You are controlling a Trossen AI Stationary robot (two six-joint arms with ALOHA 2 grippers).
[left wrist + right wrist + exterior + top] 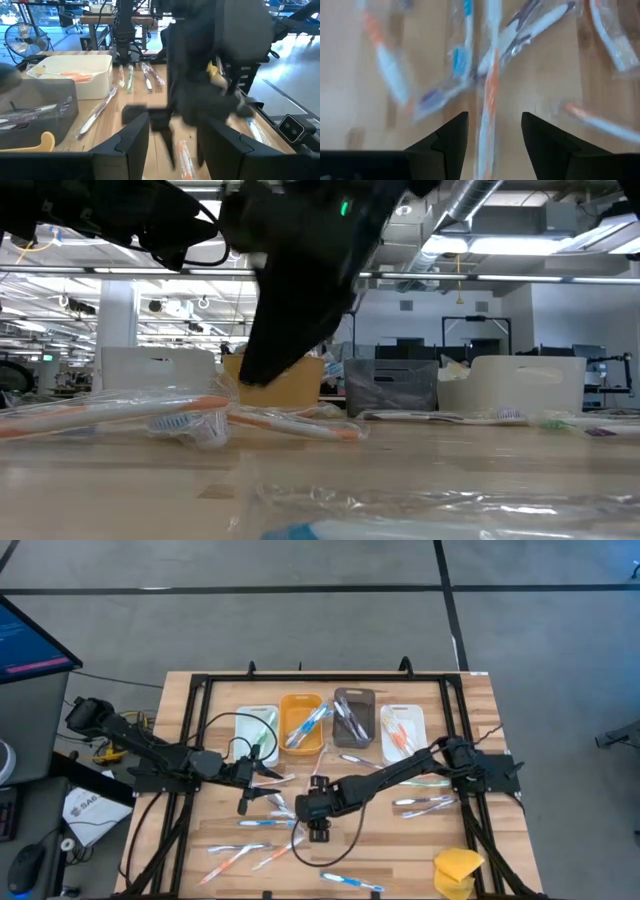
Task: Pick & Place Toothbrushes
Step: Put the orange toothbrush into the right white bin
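Toothbrushes (262,823) lie scattered across the bench (200,700), front of the orange bin (301,722); others fill the bins. Right pincer (494,131) hangs open and empty directly over an orange-handled brush (490,95), seen only in its wrist view. Left pincer (172,142) is open, empty, beside the pile. Bench edges carry a black frame (320,678).

The left gripper (172,142) has its two dark fingers (132,142) spread apart above the tabletop (135,107), nothing between them. Just ahead, the other arm (210,60) fills the middle, blurred. An orange toothbrush (184,159) lies below it. A white bin (95,75) holds an orange brush (77,76); a grey bin (47,117) stands beside it. Wrapped brushes (129,77) lie near the white bin.
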